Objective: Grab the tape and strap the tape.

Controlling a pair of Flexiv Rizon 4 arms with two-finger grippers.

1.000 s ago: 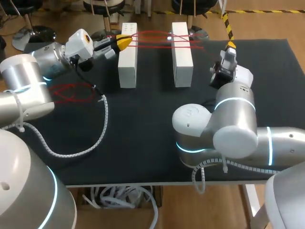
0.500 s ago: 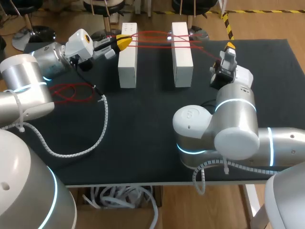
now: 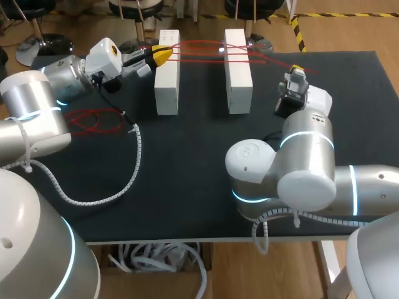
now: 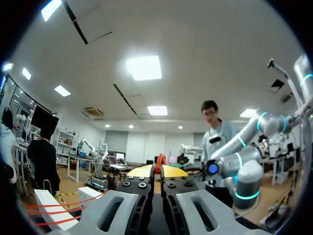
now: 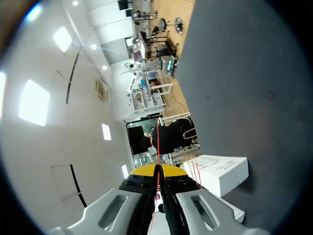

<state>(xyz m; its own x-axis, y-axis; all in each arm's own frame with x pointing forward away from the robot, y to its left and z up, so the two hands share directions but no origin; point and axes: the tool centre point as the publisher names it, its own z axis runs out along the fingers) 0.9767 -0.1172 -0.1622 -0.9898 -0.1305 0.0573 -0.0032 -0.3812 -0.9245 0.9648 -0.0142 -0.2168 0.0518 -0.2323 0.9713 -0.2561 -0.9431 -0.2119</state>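
Note:
Two white blocks [image 3: 167,71] [image 3: 237,70] stand side by side at the back of the black table [image 3: 187,174]. Red tape [image 3: 199,60] runs in several strands across their far ends. My left gripper [image 3: 161,55] is beside the left block, shut on the tape. In the left wrist view its yellow tips [image 4: 157,171] meet, with strands [image 4: 54,203] crossing a block beside them. My right gripper [image 3: 295,68] is right of the right block. In the right wrist view it [image 5: 158,170] is shut on a thin red strand [image 5: 157,142], with a white block [image 5: 215,174] ahead.
A loose tangle of red tape [image 3: 93,119] lies on the table at the left, under my left arm. A white ribbed cable [image 3: 128,174] from that arm curves over the mat. My right arm's bulky joints [image 3: 280,168] cover the right middle.
My right gripper has shut on the red strand and stayed in place; a strand now trails past it to the right. My left gripper has kept still.

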